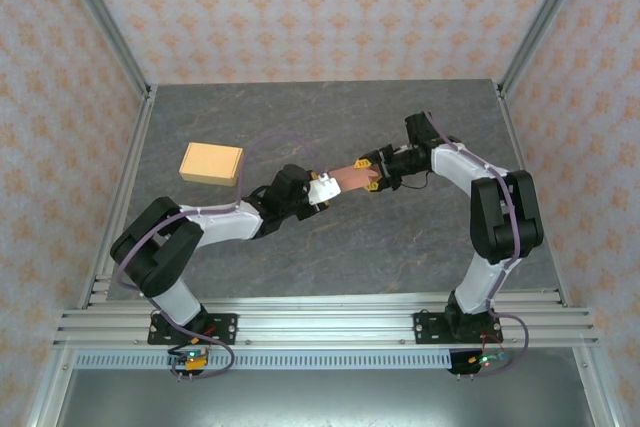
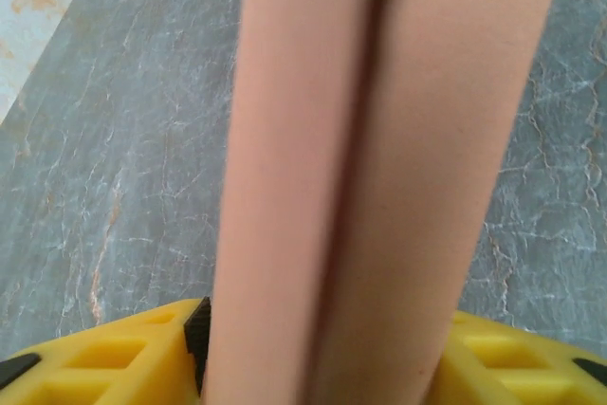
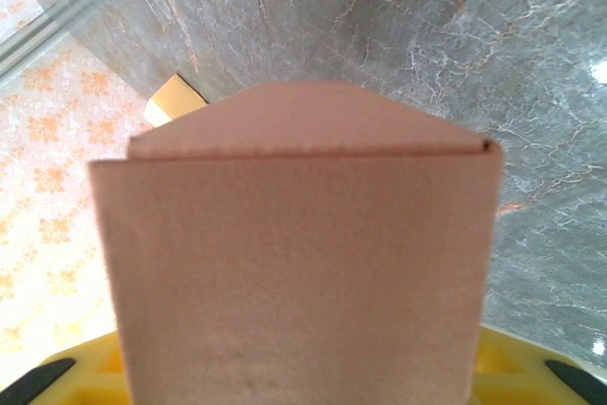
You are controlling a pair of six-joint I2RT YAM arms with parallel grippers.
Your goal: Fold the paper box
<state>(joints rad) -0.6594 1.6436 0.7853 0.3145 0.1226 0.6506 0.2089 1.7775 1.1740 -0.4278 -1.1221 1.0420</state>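
The paper box [image 1: 352, 179] is a pinkish-brown cardboard piece held above the middle of the table between both arms. My left gripper [image 1: 328, 188] comes at it from the left. In the left wrist view the box [image 2: 379, 187] runs up between the yellow fingers [image 2: 85, 358] with a crease down its middle, and the black pad touches its left edge. My right gripper [image 1: 376, 176] grips the other end. In the right wrist view a flat panel of the box [image 3: 294, 272] with a pointed flap above it stands between the yellow fingers [image 3: 66, 377] and hides the pads.
A folded yellow-tan box [image 1: 211, 163] lies on the grey marble table [image 1: 400, 237] at the back left, and a corner of that tan box [image 3: 175, 97] shows in the right wrist view. Metal frame posts and patterned walls close in the table.
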